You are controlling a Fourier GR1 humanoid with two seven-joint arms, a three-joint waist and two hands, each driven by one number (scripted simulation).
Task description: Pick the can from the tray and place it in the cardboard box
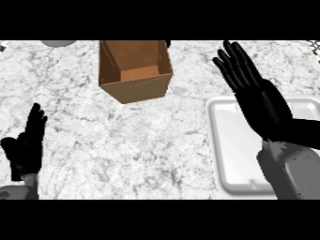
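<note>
The right hand [259,93], fingers spread straight, hangs over the white rectangular plastic tray [221,140]; the can is hidden, perhaps beneath it.

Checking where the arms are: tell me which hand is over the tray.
The right hand, fingers straight, reaches over the white tray; the left hand rests over bare counter.
</note>
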